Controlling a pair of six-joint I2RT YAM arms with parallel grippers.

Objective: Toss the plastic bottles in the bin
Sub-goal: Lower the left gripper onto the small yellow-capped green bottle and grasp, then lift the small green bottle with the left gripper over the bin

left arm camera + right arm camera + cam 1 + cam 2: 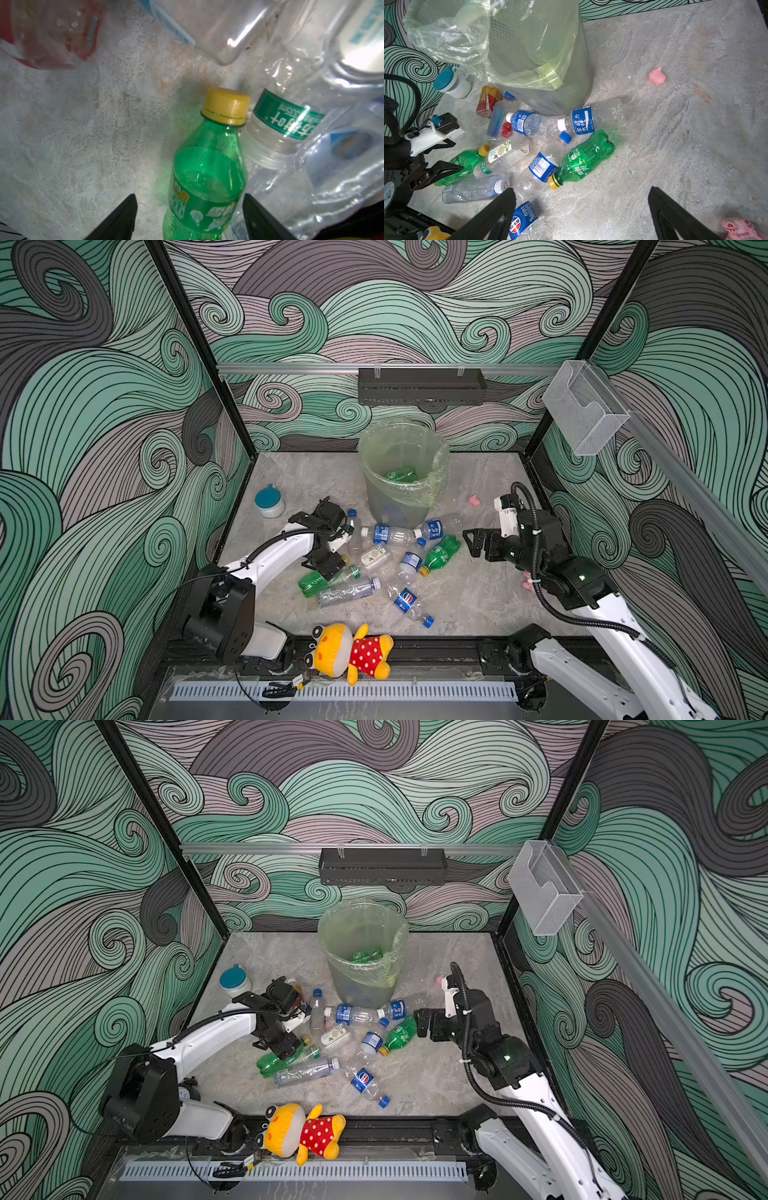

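**Step in hand.** Pick-up of the green bottle (pixel 207 176), judged from the tool position. The bottle lies on its side on the tabletop (pixel 478 605), at the near-left edge of the bottle cluster, yellow cap toward the far side. The bin (pixel 395 502) stands at far centre, well apart from it, and at least one green bottle lies inside.

**Tool state.** The left tool (pixel 189 218) straddles the bottle body below the shoulder. Its jaws stand apart. One finger lies against or just beside the label. Bare tabletop shows between the other finger and the bottle, so no clamp is established.

**Next move.** Bring the jaws together on the body, lift clear, carry to the far centre above the bin rim, and release. A clear green-labelled bottle (pixel 286 124) lies just beside the neck. A straight lift is advised so that it is not dragged along.

**Arm pose.** The left arm reaches from the near-left base toward centre, wrist pitched down. The right tool (pixel 581 216) is empty, jaws wide apart, aimed left at the other bottles (pixel 390 535) from the right side.
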